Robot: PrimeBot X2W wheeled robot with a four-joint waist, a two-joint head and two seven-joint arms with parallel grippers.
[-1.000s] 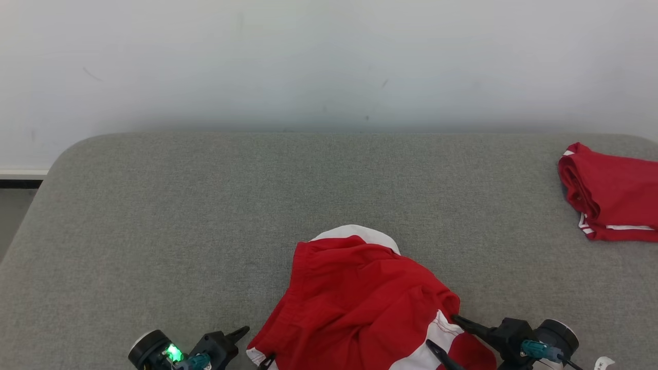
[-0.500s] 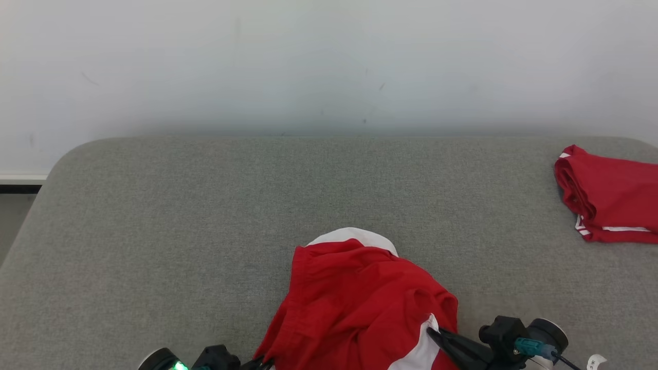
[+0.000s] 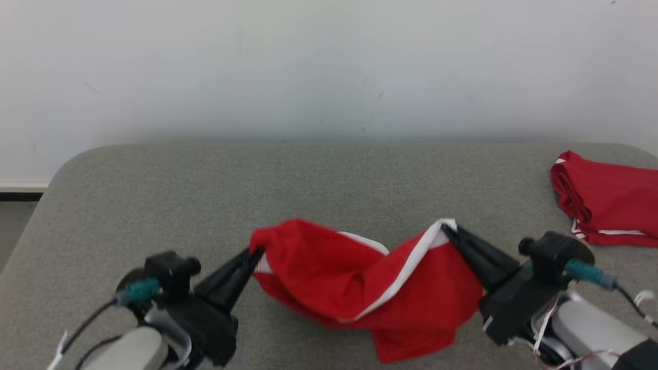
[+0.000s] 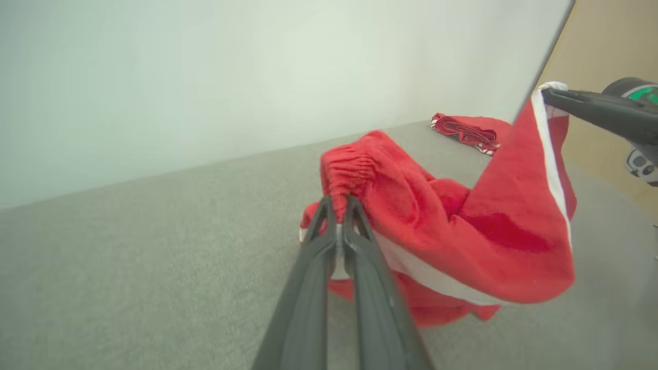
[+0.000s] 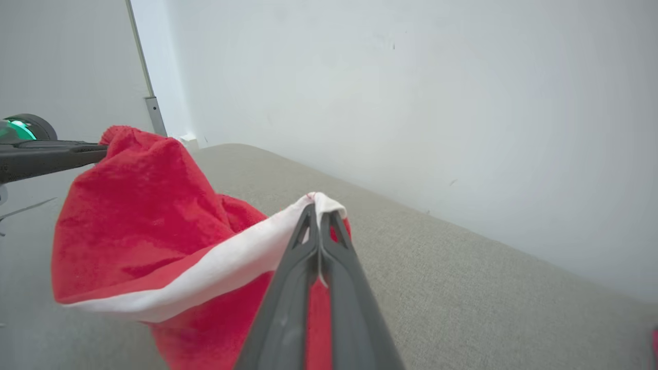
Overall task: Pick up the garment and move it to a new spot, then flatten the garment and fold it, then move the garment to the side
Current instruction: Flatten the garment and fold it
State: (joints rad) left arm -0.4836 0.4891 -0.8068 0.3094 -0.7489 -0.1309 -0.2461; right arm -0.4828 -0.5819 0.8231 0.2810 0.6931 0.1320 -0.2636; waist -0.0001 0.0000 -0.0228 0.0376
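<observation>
I hold the garment (image 3: 360, 277) up over the fuzzy grey table (image 3: 205, 195). It is soft red cloth with a white stripe, and it sags between my hands. My left hand (image 3: 255, 253) pinches its bunched stretchy band. My right hand (image 3: 448, 230) pinches a white-edged corner. Both sets of long fingers slant inward. A folded red cloth (image 3: 606, 205) lies far right.

wall (image 3: 329, 61): plain white; surface (image 3: 329, 174): grey fabric, rounded corners; floor (image 3: 10, 221): grey

Black tapered left claw (image 3: 255, 253), matching right claw (image 3: 446, 230), teal cable plugs (image 3: 141, 290), pale grey forearms (image 3: 131, 352)
</observation>
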